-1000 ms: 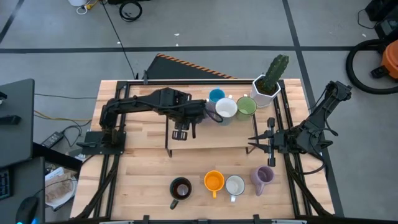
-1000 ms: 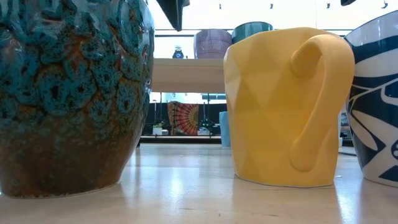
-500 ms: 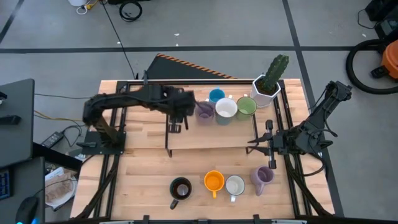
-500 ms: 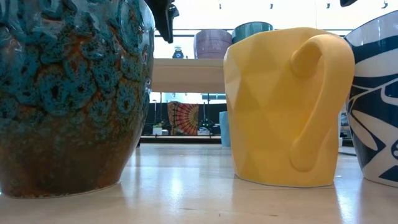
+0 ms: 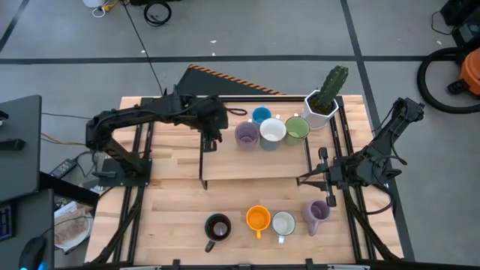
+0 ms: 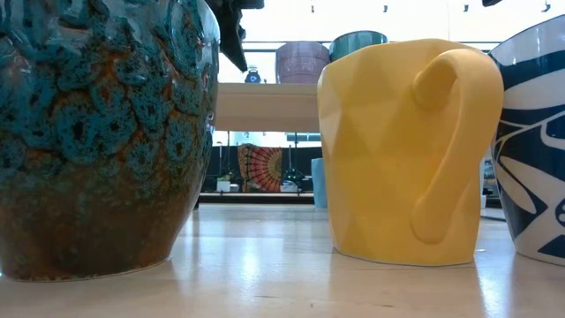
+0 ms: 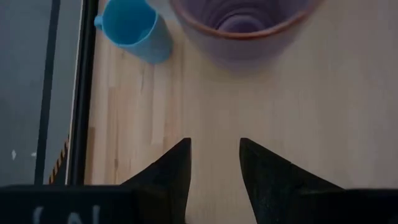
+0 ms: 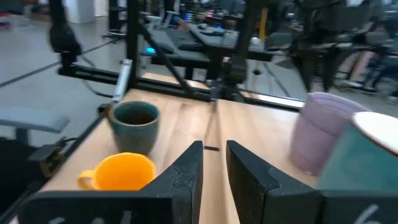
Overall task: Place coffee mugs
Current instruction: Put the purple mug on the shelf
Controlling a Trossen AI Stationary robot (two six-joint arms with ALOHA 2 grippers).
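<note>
– Lavender mug (image 5: 246, 133) in the upper middle of the high view: where does it sit from the left gripper (image 5: 210, 139)?
– On the raised shelf (image 5: 255, 166), upright with its mouth up, just right of the gripper and apart from it. The left fingers (image 7: 171, 175) are parted with only bare wood between them.
– And its neighbours?
– The white mug (image 5: 271, 131) and green mug (image 5: 297, 128) stand in the same row, and the blue mug (image 5: 261, 115) is behind them (the cactus pot (image 5: 322, 105) is no part of this).
– What counts for the next pick?
– I'd say nearness. Four mugs wait along the lower edge: dark mug (image 5: 217, 227), orange mug (image 5: 257, 219), a second white mug (image 5: 283, 223) and a second lavender mug (image 5: 316, 212). The right gripper (image 5: 321, 180) hangs just above that last one in the frame, far closer than the left.
– Its jaws?
– A narrow gap, holding nothing.
– Which way do they point?
– All upright, long axis vertical. The orange handle points toward the bottom edge; the lavender's probably does too, though it is hard to tell.
</note>
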